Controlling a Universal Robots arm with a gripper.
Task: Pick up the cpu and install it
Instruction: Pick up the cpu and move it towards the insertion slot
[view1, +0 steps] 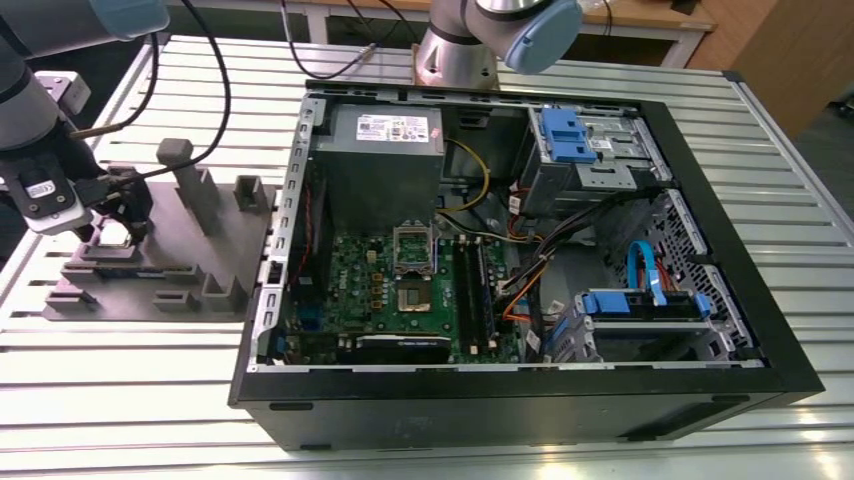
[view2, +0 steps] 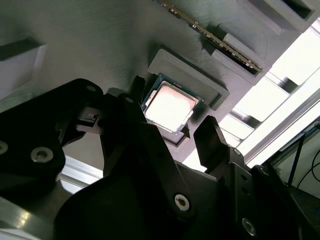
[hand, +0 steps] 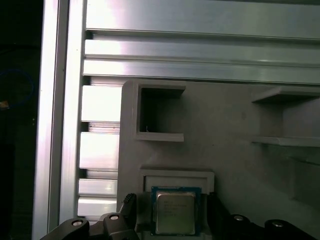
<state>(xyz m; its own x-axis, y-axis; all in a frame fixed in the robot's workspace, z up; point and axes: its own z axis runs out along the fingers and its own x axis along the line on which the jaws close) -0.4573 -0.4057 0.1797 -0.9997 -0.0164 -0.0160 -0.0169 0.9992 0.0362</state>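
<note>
The cpu (hand: 173, 212), a small square chip with a silver top and a green edge, lies flat in a shallow recess of the grey plastic fixture (hand: 225, 125). In both wrist views my gripper (hand: 171, 210) is open, with one black finger on each side of the cpu (view2: 170, 107) and a gap between each fingertip and the chip. In the exterior view my gripper (view1: 118, 225) hangs low over the fixture (view1: 174, 260) at that view's left, right above the cpu (view1: 114, 238). The motherboard's open socket (view1: 415, 293) lies inside the computer case.
The open black computer case (view1: 534, 400) stands at the exterior view's right of the fixture, on a slatted aluminium table (view1: 134, 400). Upright grey blocks (view1: 187, 185) rise from the fixture beside my gripper. A memory stick (view2: 210, 32) stands on edge in the fixture.
</note>
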